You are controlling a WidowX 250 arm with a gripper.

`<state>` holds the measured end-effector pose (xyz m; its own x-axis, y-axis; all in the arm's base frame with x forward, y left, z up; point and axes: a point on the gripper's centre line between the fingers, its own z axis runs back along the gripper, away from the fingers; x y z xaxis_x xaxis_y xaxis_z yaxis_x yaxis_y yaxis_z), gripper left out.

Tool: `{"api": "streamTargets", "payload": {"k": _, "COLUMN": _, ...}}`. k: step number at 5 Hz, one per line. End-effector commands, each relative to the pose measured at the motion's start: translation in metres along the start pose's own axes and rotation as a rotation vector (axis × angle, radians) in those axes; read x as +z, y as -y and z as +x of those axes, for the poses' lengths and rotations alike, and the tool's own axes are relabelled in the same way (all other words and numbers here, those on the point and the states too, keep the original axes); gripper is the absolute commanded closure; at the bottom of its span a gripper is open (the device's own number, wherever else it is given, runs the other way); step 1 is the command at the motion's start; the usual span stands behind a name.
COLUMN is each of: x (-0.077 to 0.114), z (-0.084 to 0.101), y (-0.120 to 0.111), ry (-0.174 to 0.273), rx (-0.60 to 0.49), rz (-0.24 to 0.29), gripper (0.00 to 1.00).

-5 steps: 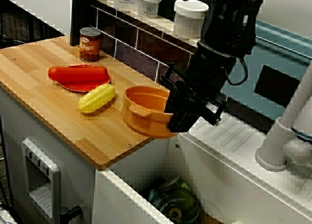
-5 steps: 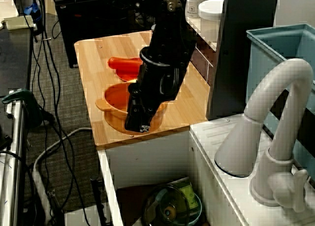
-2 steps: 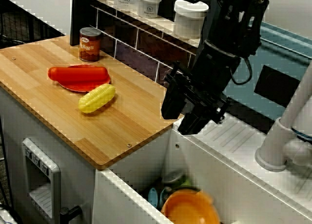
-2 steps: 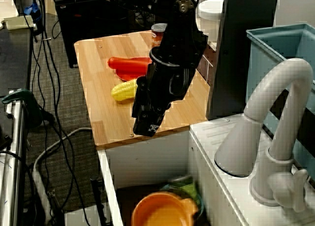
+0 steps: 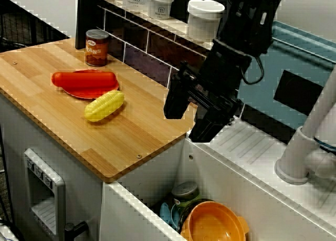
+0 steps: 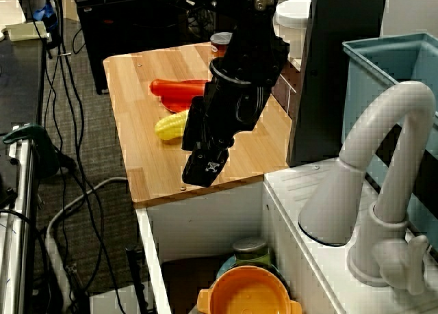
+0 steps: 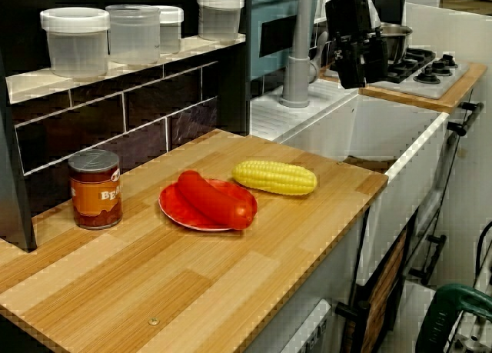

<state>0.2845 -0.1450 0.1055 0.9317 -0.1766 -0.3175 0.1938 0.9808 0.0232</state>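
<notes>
Gripper (image 5: 187, 123) tilted over the tabletop (image 5: 52, 120) edge in the view from above, jaws spread and empty; orange bowl (image 5: 215, 226) in the sink (image 5: 220, 178) at its 6 o'clock. View from the sink end: arm (image 6: 241, 74) slants down, corn (image 6: 172, 125) at the gripper's 10 o'clock. View along the tabletop: gripper over the sink.

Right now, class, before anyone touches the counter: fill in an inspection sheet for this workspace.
Surface: wooden counter, next to a white sink.
Job's things: orange bowl sits upright in the sink, on other items.
Clutter: corn cob, red sausage on a red plate and tin can on the counter; lidded jars on the shelf.
Grippers: the gripper is open and empty, above the counter's sink-side edge.
Cables: black cable at the arm; floor cables.
Surroundings: white tap, teal bin, stove.
</notes>
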Motion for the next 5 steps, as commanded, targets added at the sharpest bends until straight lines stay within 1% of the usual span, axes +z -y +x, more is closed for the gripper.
{"api": "streamTargets", "payload": {"k": 1, "x": 0.035, "z": -0.006, "y": -0.018, "ry": 0.098, "rx": 0.011, "rz": -0.037, "gripper": 0.0}}
{"api": "streamTargets", "payload": {"k": 2, "x": 0.039, "z": -0.006, "y": -0.026, "ry": 0.105, "rx": 0.013, "rz": -0.043, "gripper": 0.0}}
{"api": "streamTargets", "payload": {"k": 3, "x": 0.047, "z": -0.008, "y": -0.033, "ry": 0.136, "rx": 0.028, "rz": -0.045, "gripper": 0.0}}
{"api": "streamTargets", "payload": {"k": 4, "x": 0.059, "z": -0.008, "y": -0.055, "ry": 0.205, "rx": 0.076, "rz": -0.067, "gripper": 0.0}}
{"api": "streamTargets", "payload": {"k": 5, "x": 0.07, "z": -0.005, "y": -0.082, "ry": 0.231, "rx": 0.132, "rz": -0.112, "gripper": 0.0}}
